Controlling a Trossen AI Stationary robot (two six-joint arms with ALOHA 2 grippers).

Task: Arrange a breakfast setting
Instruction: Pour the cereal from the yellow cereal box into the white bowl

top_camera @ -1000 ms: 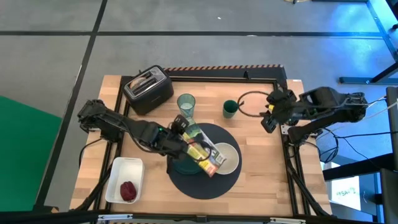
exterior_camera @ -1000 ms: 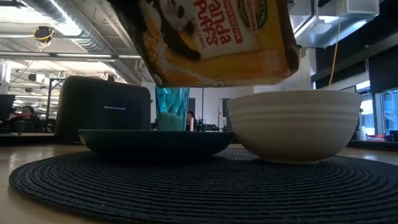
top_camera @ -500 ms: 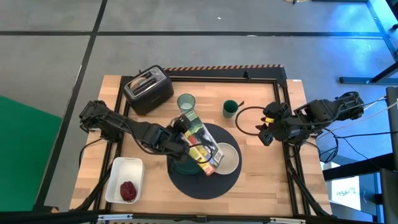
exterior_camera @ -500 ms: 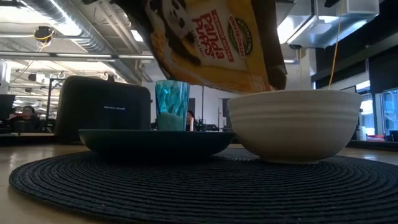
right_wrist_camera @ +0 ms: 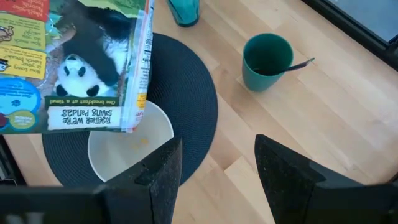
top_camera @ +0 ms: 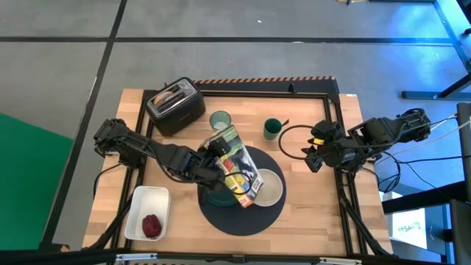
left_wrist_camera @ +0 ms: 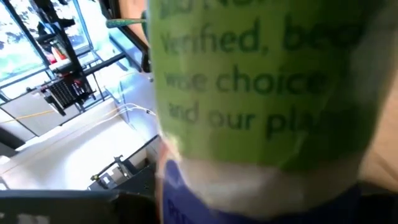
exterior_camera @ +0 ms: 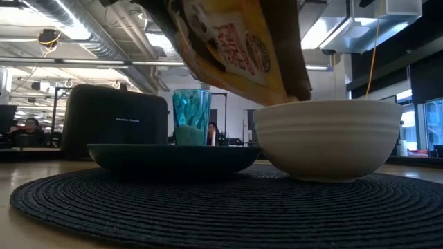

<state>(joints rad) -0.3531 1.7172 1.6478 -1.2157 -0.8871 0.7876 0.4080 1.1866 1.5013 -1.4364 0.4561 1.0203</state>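
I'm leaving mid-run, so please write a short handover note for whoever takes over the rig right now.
Left gripper: shut on the cereal box, tipped mouth-down over the white bowl.
Right gripper: jaws open, empty, waiting at the table's right edge.
On the round mat: teal plate, bowl.
Behind it: tumbler, green cup.
Red fruit lies in the white tray.
Done: a few bits in the bowl.
Left: finish pouring, set box down, place fruit.

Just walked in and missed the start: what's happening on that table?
The left gripper holds the cereal box tipped mouth-down over the white bowl on the round dark mat; a few bits lie in the bowl. The right gripper waits open near the table's right edge. The dark-red fruit sits in the white tray.
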